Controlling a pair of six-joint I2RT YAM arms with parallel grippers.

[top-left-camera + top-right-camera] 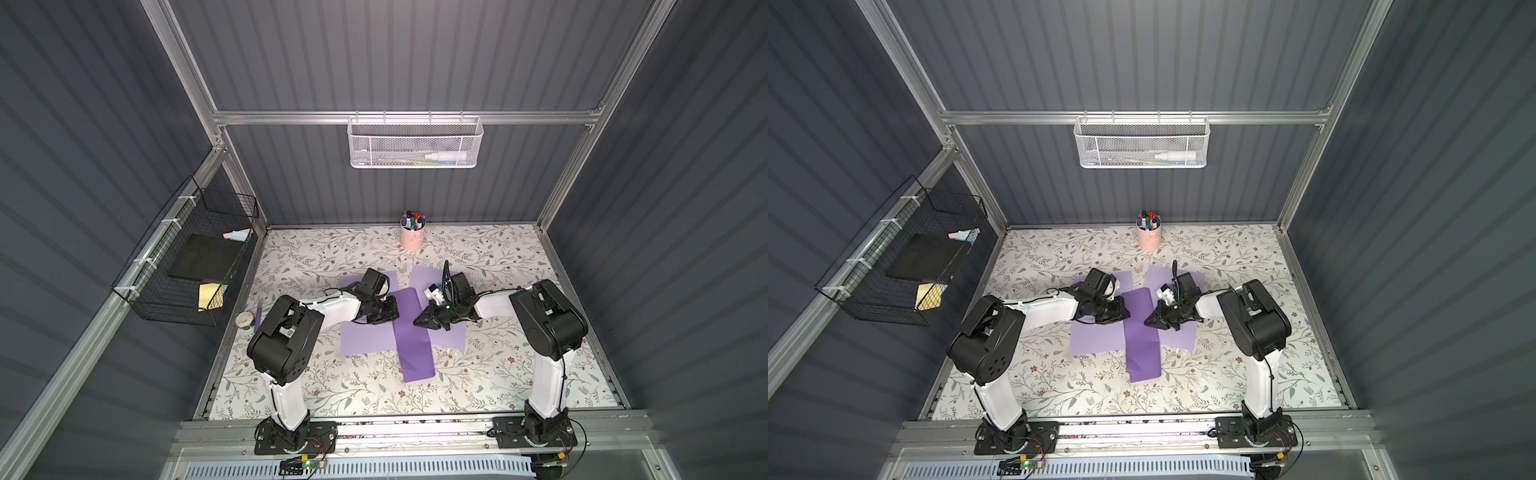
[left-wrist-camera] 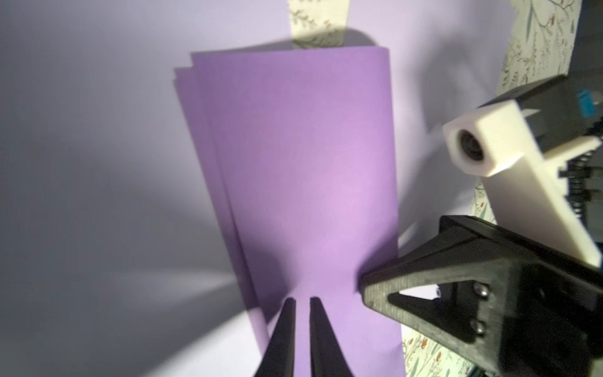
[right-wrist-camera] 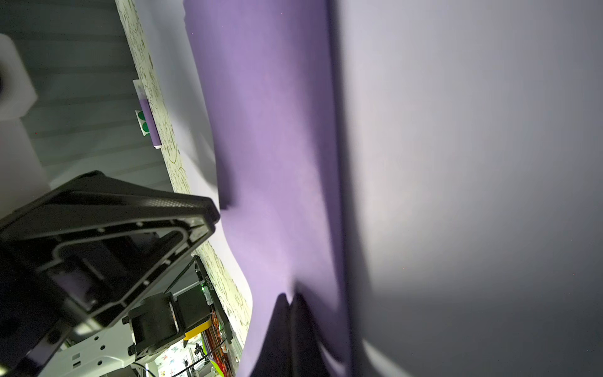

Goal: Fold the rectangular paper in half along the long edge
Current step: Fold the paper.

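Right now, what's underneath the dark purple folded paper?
The dark purple folded paper lies across two pale lilac sheets, with floral table covering under its near end. Whatever else sits beneath is covered.

Dark purple paper (image 3: 277,147): long strip running from the top of the frame to the bottom centre, lying on pale lilac sheets (image 3: 456,163) that fill the right half. Right gripper (image 3: 290,305): dark fingers at bottom centre, tips together on the purple strip. Left gripper (image 3: 208,212): black, lower left, its tip at the strip's edge. Floral mat (image 3: 156,124): narrow band, upper left. Green-dot sticker sheet (image 3: 142,122): at the mat's edge.
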